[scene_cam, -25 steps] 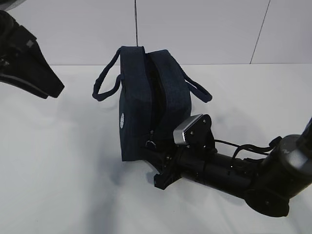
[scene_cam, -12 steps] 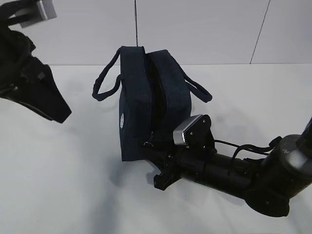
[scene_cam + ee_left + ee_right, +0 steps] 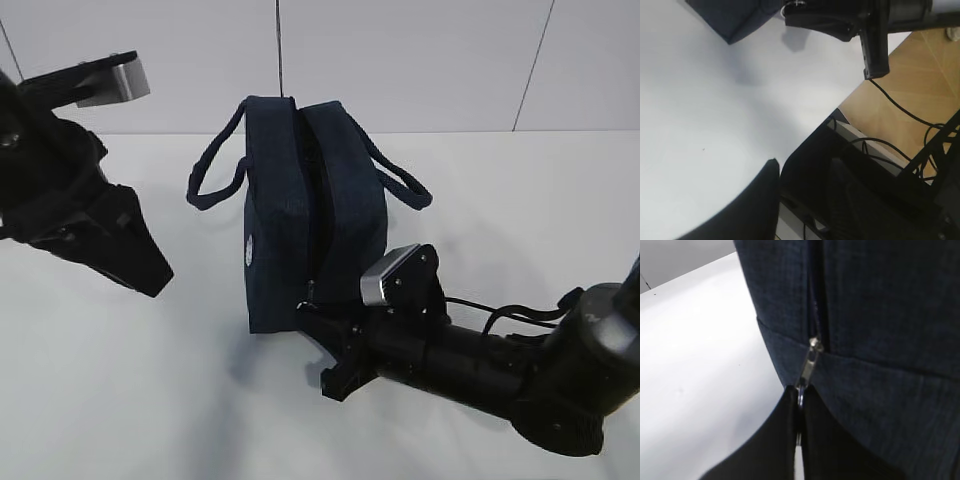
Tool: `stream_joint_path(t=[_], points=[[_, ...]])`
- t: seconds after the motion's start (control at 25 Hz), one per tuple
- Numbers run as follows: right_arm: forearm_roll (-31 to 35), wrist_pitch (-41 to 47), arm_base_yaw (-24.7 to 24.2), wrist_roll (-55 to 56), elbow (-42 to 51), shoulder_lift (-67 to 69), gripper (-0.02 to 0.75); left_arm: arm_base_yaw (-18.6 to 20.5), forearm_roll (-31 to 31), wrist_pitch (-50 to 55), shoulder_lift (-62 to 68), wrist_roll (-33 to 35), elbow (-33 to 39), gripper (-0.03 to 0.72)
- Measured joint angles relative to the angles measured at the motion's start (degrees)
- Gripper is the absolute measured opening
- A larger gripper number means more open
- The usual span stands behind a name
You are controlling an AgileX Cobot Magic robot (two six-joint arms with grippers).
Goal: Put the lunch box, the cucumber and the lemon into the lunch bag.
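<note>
**Lunch bag on the table, right gripper pinched on its zipper pull**

Lunch bag (image 3: pixel 310 230) stood upright on the white table (image 3: pixel 150 400) in the exterior view, near the middle, with its two loop handles hanging out to either side. The right gripper (image 3: pixel 312 310) lay low at the front bottom edge of the bag, touching it where the zipper ended. The left gripper (image 3: pixel 140 265) hung above the table, well apart from the bag on the left.

From the left wrist view, only one dark finger (image 3: pixel 747 205) of the left gripper was seen over the table, so I could not tell from this picture how its jaws stood. A corner of the bag (image 3: pixel 732 17) showed at the top.

From the right wrist view, the two fingers of the right gripper (image 3: pixel 799 407) were pressed together on the silver zipper pull (image 3: pixel 807 365), at the lower end of the zipper.
</note>
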Motion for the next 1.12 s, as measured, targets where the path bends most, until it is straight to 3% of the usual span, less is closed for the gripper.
stream_joint_path(t=[0.44,0.8,1.12], points=[[0.1,-0.4,0.0,0.0,1.6,0.0,0.0,-7.5,2.2,-10.5,4.7,0.5,0.3,0.258],[0.1,-0.4,0.0,0.1,1.6,0.0,0.0,-8.1,5.5,-18.5,10.1,1.1,0.6,0.342],[1.4,-0.4,0.0,0.1,1.6,0.0,0.0,-8.1,5.9,-23.3,14.9,5.0,0.6,0.35]])
